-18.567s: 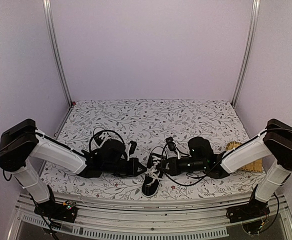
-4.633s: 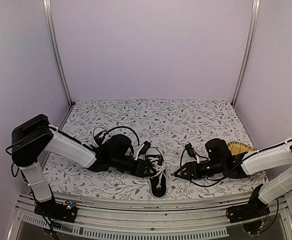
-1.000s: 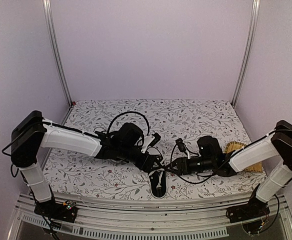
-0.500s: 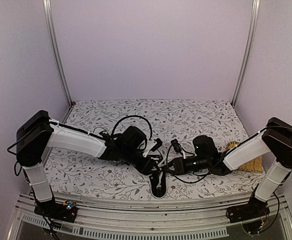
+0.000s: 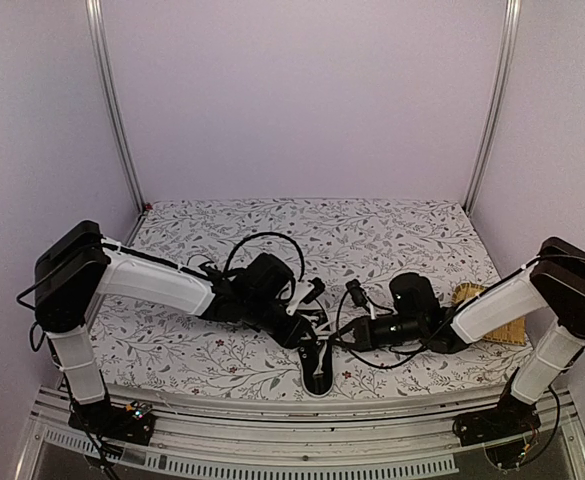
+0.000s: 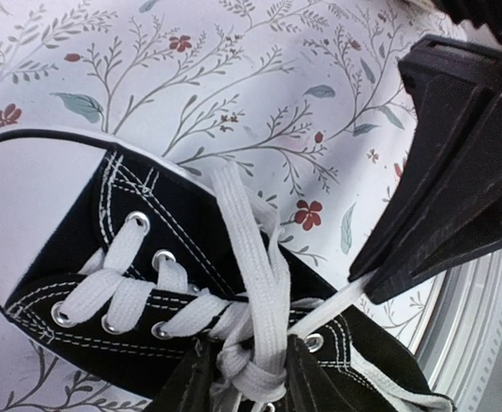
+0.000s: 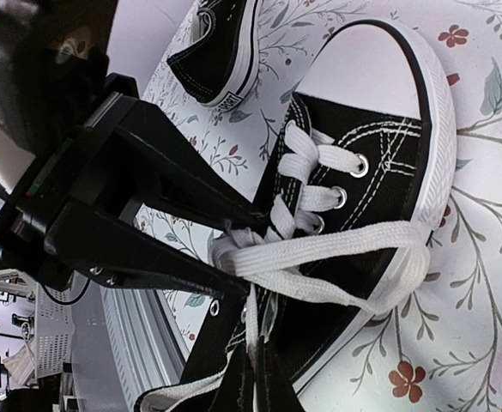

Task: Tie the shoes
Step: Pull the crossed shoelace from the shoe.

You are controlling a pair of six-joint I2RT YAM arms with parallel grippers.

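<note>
Shoes (image 5: 316,378) rest on the floral-print desk (image 5: 392,240), and the one being worked on sits at the middle of the near edge with its white toe cap pointing away from the arm bases. The left arm (image 5: 157,285) reaches in low from the left and the right arm (image 5: 492,310) from the right, so both meet over the laced middle of that sneaker. A second shoe (image 7: 220,51) shows only in the right wrist view, beyond the left arm's wrist; the overhead view hides where it lies.

The left tool (image 6: 246,382) has its jaws narrowed onto a bunched knot of white lace (image 6: 251,283) above the eyelets, and the bunch fills the gap between its fingers (image 6: 190,386). The right tool (image 7: 252,382) is fully closed on a single strand of the same lace (pinched flat between its tips). That strand runs taut from the bunch to the tool. A wide flat loop (image 7: 345,236) of lace hangs across the shoe's right side, reaching the white sole rim. Lower eyelets stay neatly crossed.
</note>
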